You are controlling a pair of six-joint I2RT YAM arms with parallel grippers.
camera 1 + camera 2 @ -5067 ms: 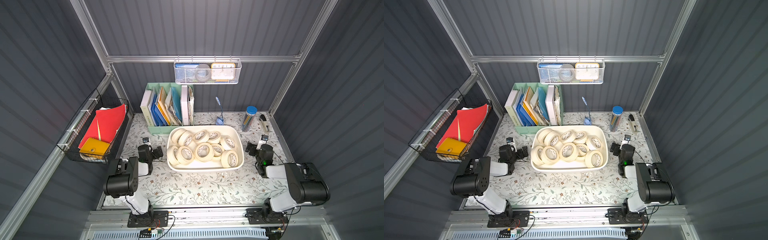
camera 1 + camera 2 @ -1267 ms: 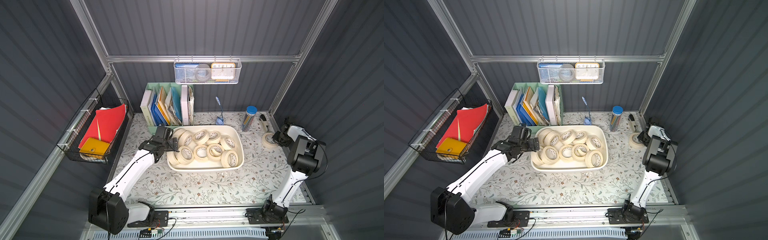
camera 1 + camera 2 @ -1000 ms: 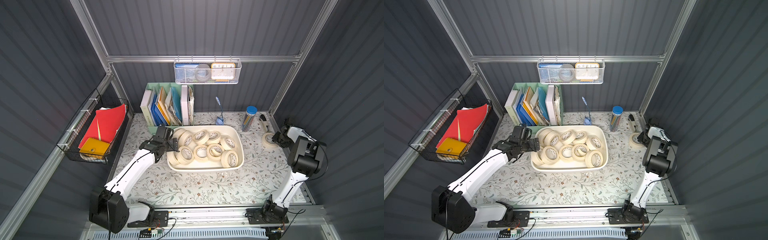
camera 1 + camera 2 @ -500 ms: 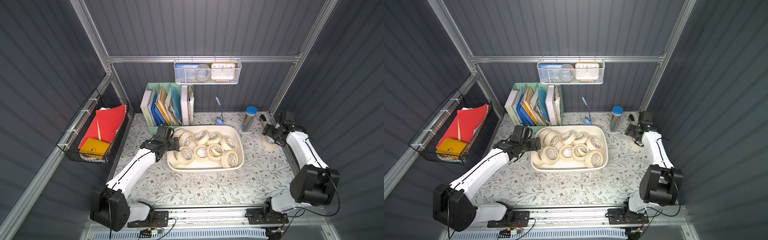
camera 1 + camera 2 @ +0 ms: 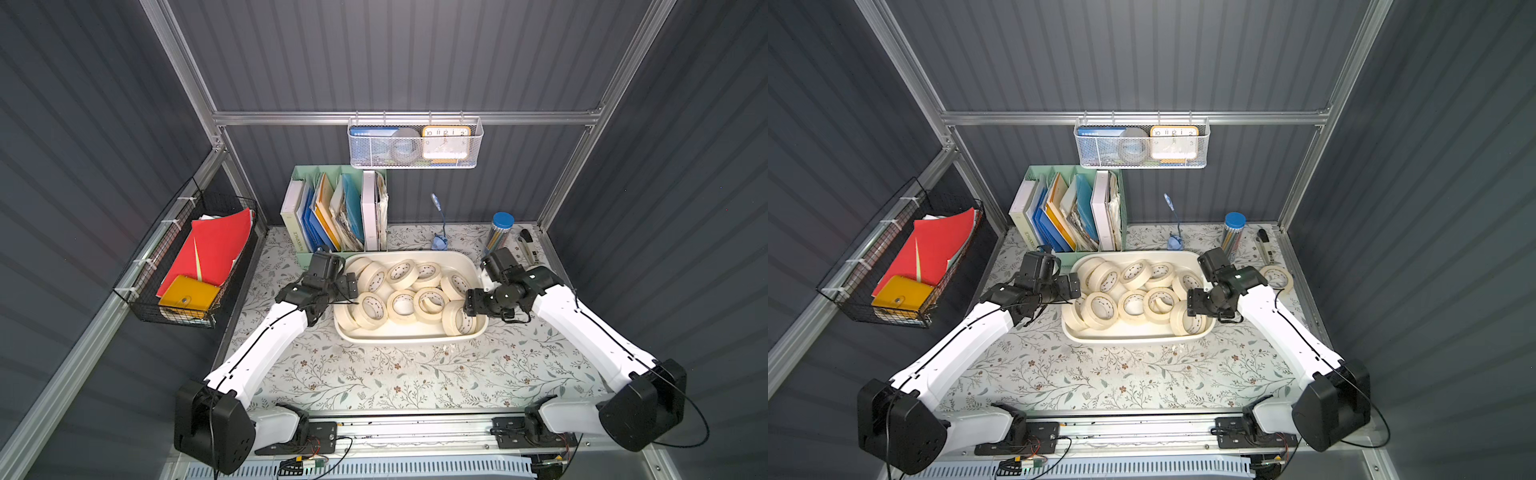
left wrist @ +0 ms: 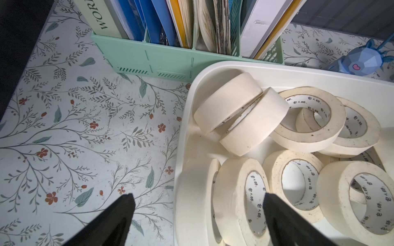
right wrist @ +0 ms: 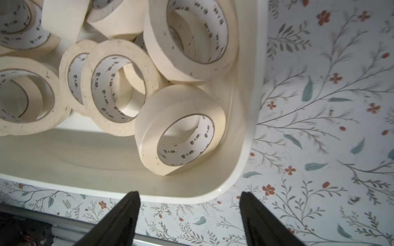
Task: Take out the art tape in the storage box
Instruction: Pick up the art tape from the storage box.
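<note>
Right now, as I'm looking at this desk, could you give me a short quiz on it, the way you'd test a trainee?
1. True or false: one roll of art tape lies on the table, outside the storage box.
2. The right end effector is: A) shut on a roll; B) open and empty; C) out of every camera's sight.
3. What colour is the file organiser standing behind the box?

Key: 1 true; 2 B; 3 mint green.
</note>
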